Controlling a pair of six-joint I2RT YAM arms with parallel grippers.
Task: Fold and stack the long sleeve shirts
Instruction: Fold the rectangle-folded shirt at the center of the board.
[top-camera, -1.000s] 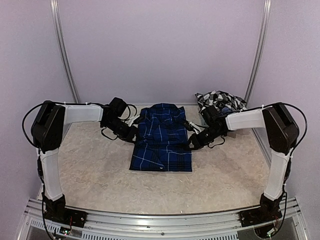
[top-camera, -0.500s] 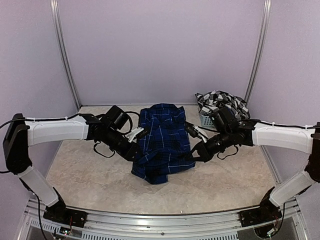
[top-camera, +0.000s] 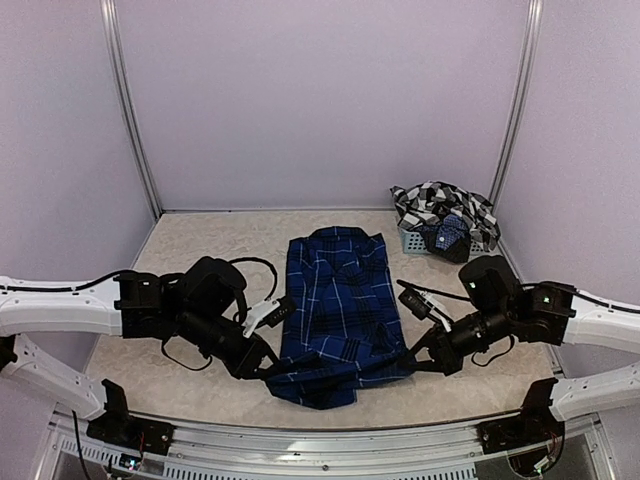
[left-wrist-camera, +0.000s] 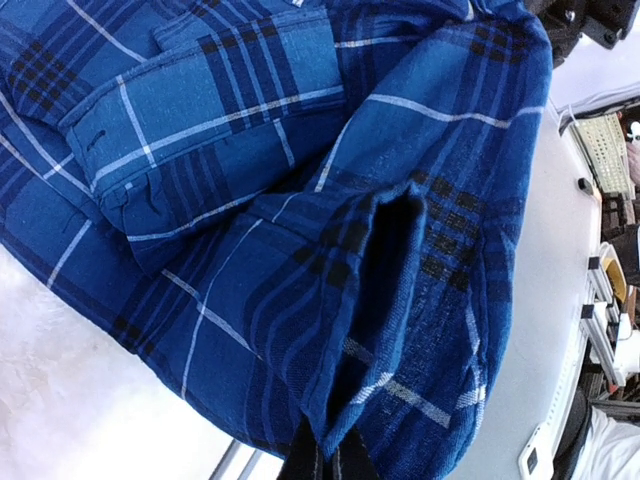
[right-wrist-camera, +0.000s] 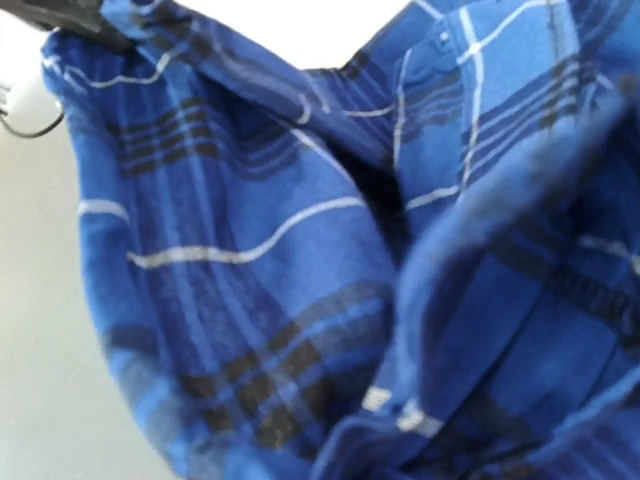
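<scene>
The navy blue plaid shirt lies in the middle of the table, its near part bunched up at the front. My left gripper is shut on the shirt's near left edge; the left wrist view shows its fingertips pinching a fold of the blue cloth. My right gripper is at the shirt's near right edge; blue cloth fills the right wrist view and hides its fingers. The black-and-white checked shirt lies heaped on the basket at the back right.
A small grey-blue mesh basket stands at the back right under the checked shirt. Metal rails run along the table's near edge. Walls close in the back and both sides.
Both arms have swung toward the near edge, pulling the navy shirt with them. The shirt has slid forward and its near hem has bunched up.
</scene>
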